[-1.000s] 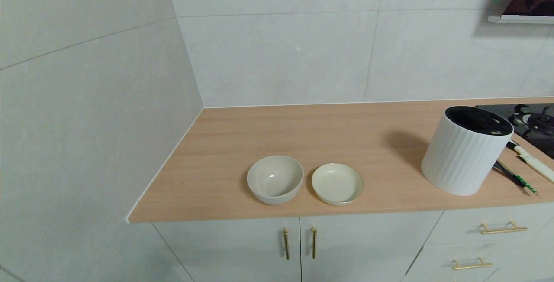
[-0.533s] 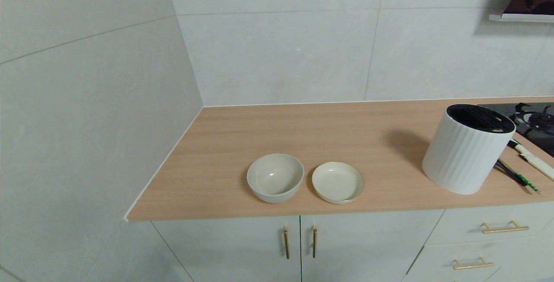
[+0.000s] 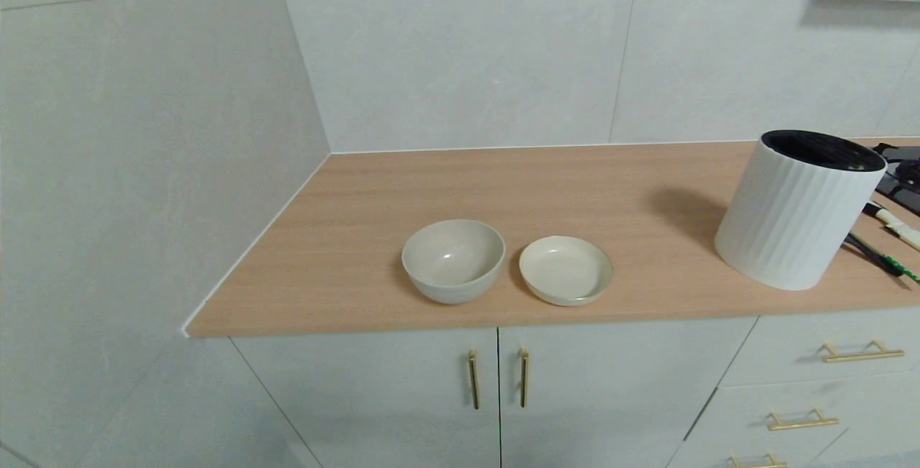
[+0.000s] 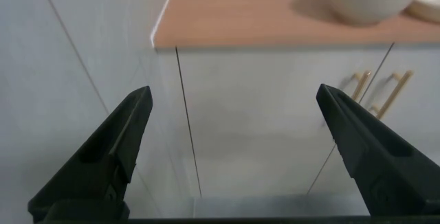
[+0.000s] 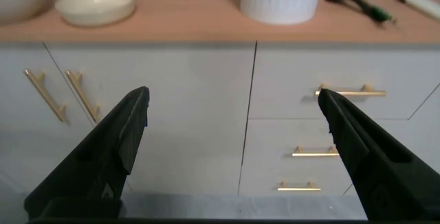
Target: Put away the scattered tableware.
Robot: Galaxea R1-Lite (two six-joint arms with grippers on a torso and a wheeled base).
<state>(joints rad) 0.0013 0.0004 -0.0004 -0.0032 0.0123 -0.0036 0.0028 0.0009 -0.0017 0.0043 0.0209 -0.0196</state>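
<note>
Spread wide and empty, the left tool point(image 4: 233, 92) hangs low in front of the cabinet doors point(image 3: 374, 396), below the front edge of the tabletop point(image 3: 503, 180). The right tool point(image 5: 232, 93) is just as widely parted and holds nothing; it faces the drawers point(image 3: 805, 353) under the right part of the tabletop. Neither touches any tableware.

Over the last second the whole head view has shifted. The tabletop sits higher in the picture, more of the cabinet front shows beneath it, and the right-hand things have slid toward the edge. That is the camera moving, not the things: the pieces keep the same places relative to one another.

The bowl point(image 3: 453, 261) stands upright near the front edge. The shallow dish point(image 3: 566, 269) is just beside it on the right, with a narrow gap between them. Well apart to the right stands the ribbed white holder point(image 3: 798, 209), upright with its dark top open. Past it lie a dark utensil point(image 3: 880, 258) with a green-marked end and a cream-handled utensil point(image 3: 898, 225), both flat on the wood.

I judge the task barely begun: the robot seems to be settling its position at the tabletop, and nothing is put away yet. Both tools must rise above the edge before either can reach a piece. The bowl lies nearest the left tool, and the dish and loose utensils nearest the right. The holder looks the likely home for those utensils. Where the bowl and dish should go I cannot tell.
</note>
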